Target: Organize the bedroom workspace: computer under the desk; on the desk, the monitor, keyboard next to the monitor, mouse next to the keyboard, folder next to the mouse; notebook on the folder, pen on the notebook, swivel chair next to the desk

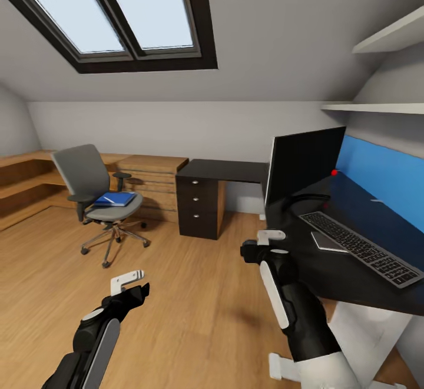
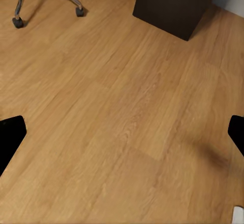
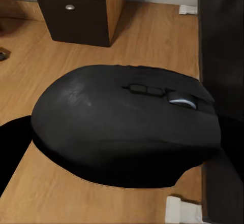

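Observation:
My right gripper (image 1: pixel 263 243) hangs just off the near corner of the black desk (image 1: pixel 353 286), shut on the black mouse (image 3: pixel 127 127). My left gripper (image 1: pixel 131 282) is open over bare wood floor, with nothing between its fingertips (image 2: pixel 11 137). On the desk stand the monitor (image 1: pixel 303 165) and, in front of it, the keyboard (image 1: pixel 360 249), with a flat grey slab (image 1: pixel 327 242) beside the keyboard that may be the notebook. The grey swivel chair (image 1: pixel 88 192) stands far left and carries the blue folder (image 1: pixel 115 199), which has a thin white streak on it, perhaps the pen. The computer is out of view.
The desk's black three-drawer unit (image 1: pixel 200 206) stands at the back, with a light wooden drawer chest (image 1: pixel 150 180) and low wooden benches to its left. Wall shelves (image 1: pixel 383 106) hang above the desk. Open wood floor (image 1: pixel 194 295) lies between me and the chair.

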You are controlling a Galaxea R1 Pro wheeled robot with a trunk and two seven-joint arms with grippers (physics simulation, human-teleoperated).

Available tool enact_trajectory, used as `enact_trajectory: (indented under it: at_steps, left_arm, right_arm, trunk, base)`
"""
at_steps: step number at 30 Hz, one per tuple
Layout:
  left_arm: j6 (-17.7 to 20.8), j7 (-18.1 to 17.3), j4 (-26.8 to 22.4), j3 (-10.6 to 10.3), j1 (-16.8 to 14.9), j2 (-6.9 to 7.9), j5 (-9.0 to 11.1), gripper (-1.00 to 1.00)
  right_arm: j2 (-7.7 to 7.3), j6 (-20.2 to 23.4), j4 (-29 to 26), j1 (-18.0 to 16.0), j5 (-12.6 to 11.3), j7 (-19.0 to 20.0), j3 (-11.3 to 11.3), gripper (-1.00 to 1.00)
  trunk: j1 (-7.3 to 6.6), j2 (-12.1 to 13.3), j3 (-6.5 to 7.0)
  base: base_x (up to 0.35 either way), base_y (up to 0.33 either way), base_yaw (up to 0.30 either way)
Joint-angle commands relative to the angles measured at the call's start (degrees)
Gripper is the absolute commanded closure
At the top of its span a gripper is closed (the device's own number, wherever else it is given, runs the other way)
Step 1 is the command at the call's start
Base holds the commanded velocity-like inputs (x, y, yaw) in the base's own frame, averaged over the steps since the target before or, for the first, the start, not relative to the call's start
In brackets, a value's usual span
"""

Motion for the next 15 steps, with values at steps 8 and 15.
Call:
enact_trajectory:
  at_steps: [8,15]
  left_arm:
    - [0.1,0.5,0.5,-0.1,0.0,-0.21,0.6,-1.0]
    - [0.3,0.4,0.6,-0.2,0.0,-0.29,0.7,-1.0]
  right_arm:
    - [0.01,-6.3,5.2,0.0,-2.0,-4.3,3.5,1.0]
    - [0.01,-7.1,5.2,0.0,-2.0,-4.5,3.6,1.0]
  trunk:
    - [0.0,0.0,-0.07]
    - [-0.22,0.4,0.11]
  base:
    - [0.0,0.331,0.0]
    - [0.014,0.139,0.0]
